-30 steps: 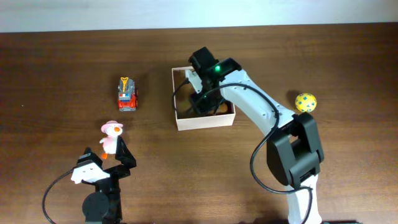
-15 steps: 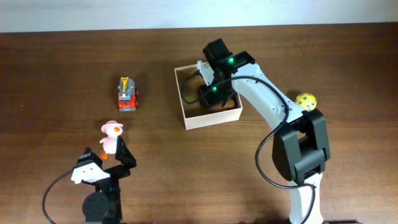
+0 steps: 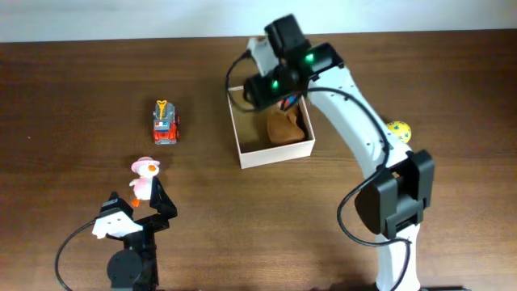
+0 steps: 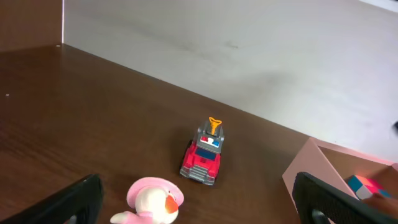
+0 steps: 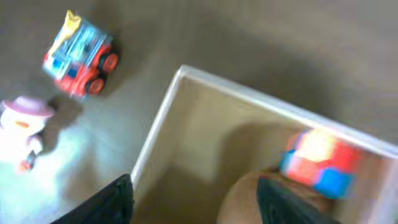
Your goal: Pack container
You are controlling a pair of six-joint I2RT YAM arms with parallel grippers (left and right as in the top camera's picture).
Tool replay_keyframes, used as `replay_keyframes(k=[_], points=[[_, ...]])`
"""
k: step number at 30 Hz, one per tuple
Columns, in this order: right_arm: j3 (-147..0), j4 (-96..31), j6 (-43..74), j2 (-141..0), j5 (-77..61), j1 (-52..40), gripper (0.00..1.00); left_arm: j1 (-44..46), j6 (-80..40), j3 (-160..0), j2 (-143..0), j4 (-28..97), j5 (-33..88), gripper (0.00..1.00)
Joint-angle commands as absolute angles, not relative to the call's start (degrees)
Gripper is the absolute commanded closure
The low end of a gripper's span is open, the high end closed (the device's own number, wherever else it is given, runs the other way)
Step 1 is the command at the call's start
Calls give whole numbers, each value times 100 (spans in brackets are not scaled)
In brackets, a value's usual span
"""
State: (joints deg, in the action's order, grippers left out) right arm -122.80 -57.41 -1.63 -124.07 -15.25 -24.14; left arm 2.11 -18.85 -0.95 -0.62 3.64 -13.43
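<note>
Container sits at 1 o'clock on the table, holding a brown toy and a colour cube. Right gripper is above it with jaws spread and empty, rising away from it. Left gripper is parked at 7 o'clock, jaws spread.

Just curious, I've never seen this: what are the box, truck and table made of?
The box looks like cardboard: matte white outside, tan inside. The truck seems plastic, brightly coloured, though metal is possible. The table looks like dark wood or laminate, with faint grain.
</note>
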Motion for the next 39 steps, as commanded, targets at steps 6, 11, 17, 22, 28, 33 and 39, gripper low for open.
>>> replay_keyframes(k=[6, 11, 17, 22, 28, 33, 39], points=[[-13474, -6661, -213, -12409, -419, -1291, 8, 202, -1791, -51, -36, 351, -1284, 1], [-13710, -7231, -215, -12368, -362, -552, 1, 202, -1791, -51, -34, 351, -1284, 1], [-13708, -7837, -213, -12368, 532, 78, 1, 202, -1791, -54, -34, 351, -1284, 1], [-13705, -8130, -152, -12368, 635, 443, 1, 202, -1791, -51, -34, 351, -1284, 1], [-13705, -8278, 414, -12370, 650, 873, 1, 202, -1791, -51, -34, 351, -1284, 1], [-13705, -8296, 412, -12370, 650, 1072, 1, 202, -1791, -51, -34, 351, -1284, 1], [-13705, -8294, 412, -12370, 650, 1096, 1, 202, -1791, -54, -34, 351, -1284, 1]])
